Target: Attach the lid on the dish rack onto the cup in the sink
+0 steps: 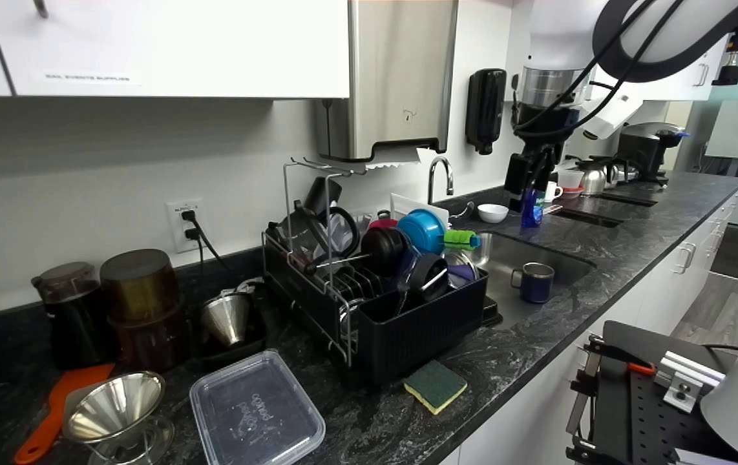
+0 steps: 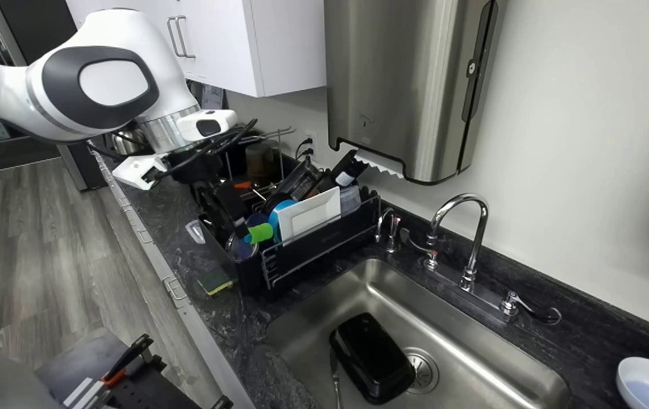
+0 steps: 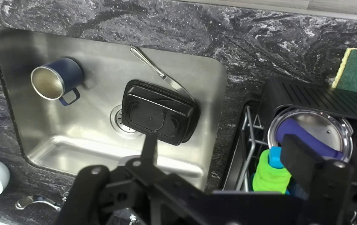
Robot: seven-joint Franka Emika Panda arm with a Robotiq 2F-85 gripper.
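The gripper (image 3: 219, 139) hangs above the counter (image 3: 172, 28), its fingers (image 3: 149, 150) spread wide. In the wrist view, a round clear lid (image 3: 318, 123) sits in the dish rack (image 1: 421, 336) on the right, just beside a green-and-blue thing (image 3: 270, 178) and partly behind a finger. The blue cup (image 3: 69, 72) stands upright toward the left end of the sink (image 3: 103, 59); right of it a black food container (image 3: 150, 115) lies upside down, a knife (image 3: 148, 62) alongside. In an exterior view, a sponge (image 2: 215, 281) lies just left of the rack and the faucet (image 2: 477, 241) stands at the sink's far side.
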